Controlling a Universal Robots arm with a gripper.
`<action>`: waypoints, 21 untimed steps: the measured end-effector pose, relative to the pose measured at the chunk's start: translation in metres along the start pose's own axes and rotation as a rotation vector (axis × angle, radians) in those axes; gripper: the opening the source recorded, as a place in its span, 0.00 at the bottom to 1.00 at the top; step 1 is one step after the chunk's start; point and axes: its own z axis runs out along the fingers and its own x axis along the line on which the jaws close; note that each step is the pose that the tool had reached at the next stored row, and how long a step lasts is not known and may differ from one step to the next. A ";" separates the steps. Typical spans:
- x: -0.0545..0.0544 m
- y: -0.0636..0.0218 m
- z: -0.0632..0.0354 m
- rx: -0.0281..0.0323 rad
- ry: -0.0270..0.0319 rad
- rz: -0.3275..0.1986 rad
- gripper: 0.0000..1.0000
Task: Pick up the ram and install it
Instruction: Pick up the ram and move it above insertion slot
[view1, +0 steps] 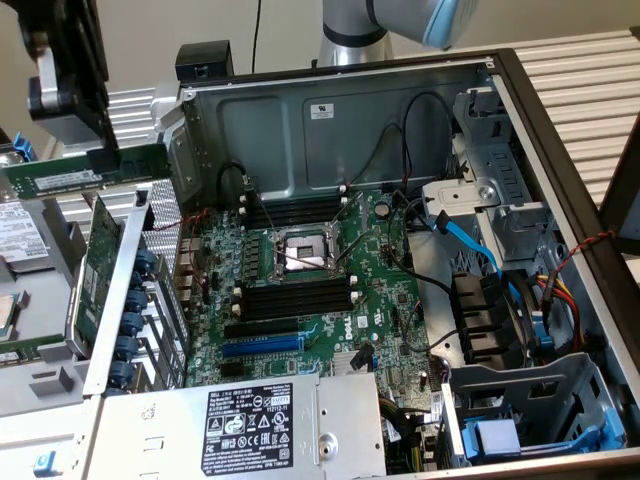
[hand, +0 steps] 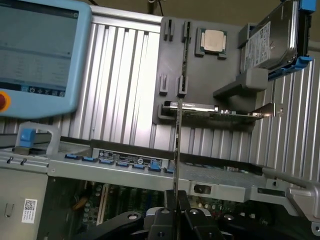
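Green and thin, the ram (view1: 60, 180) is pinched edge-on in the narrow jaws of the gripper (view1: 102, 164) at the upper left of the exterior view, just outside the open computer case (view1: 330, 140). Inside the case lies the motherboard (view1: 390, 300), with empty black memory slots (view1: 295, 295) flanking the CPU socket (view1: 303, 252). In the wrist view, a grey parts tray (hand: 220, 75) beyond the ram holds a processor (hand: 213, 41), a hard drive (hand: 272, 37) and an expansion card (hand: 215, 110).
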 end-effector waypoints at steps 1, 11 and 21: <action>0.000 -0.0045 -0.0003 -0.0001 0.0008 0.000 0.13; -0.004 -0.0471 -0.0017 -0.0012 0.0172 0.001 0.13; -0.031 -0.0796 0.0006 0.0077 0.0425 0.002 0.13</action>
